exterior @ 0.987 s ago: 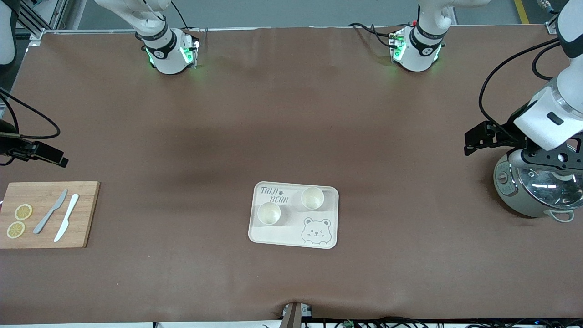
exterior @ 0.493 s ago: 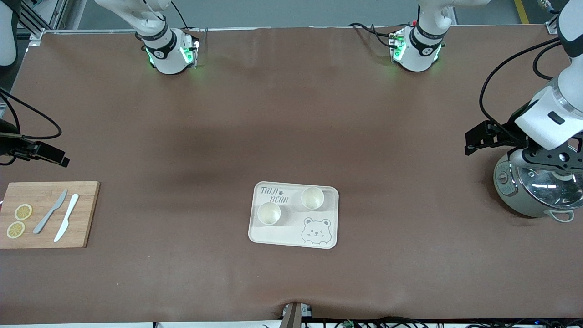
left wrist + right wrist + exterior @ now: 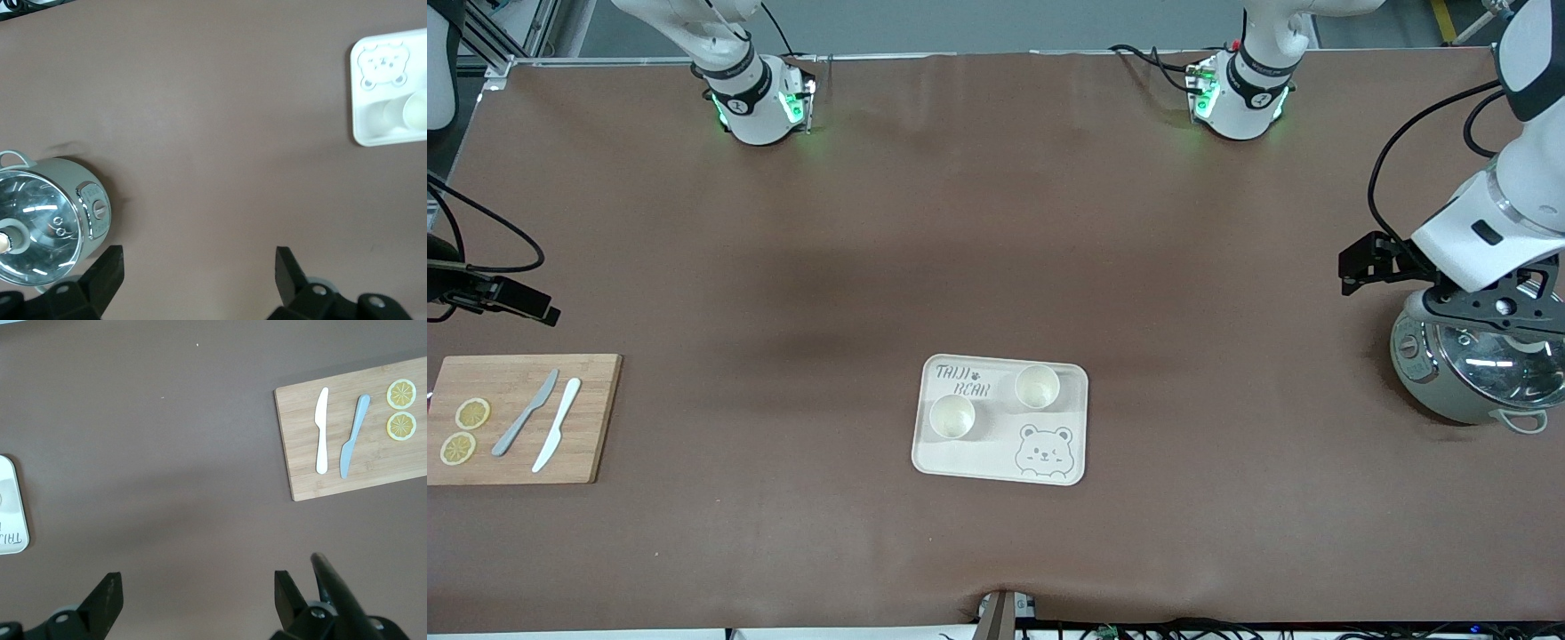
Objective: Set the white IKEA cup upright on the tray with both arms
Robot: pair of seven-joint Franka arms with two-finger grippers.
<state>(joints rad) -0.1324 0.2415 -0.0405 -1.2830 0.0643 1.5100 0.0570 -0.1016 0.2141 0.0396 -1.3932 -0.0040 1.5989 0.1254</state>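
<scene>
Two white round cups (image 3: 951, 417) stand upright on the cream rectangular bear-print tray (image 3: 934, 458). My left gripper (image 3: 197, 273), jaws wide and empty, has drifted slightly over the grey-green glass-lidded cooker (image 3: 1476, 369); my right gripper (image 3: 193, 597), wide and empty, waits over the bench.

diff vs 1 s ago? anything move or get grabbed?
Only the left arm moved: its end effector, open and empty over the rice cooker, drifted slightly toward the robots' bases. Nothing grabbed or released. The right end effector, open near the cutting board, stayed put. Both cups stand upright on the tray, unchanged.
</scene>
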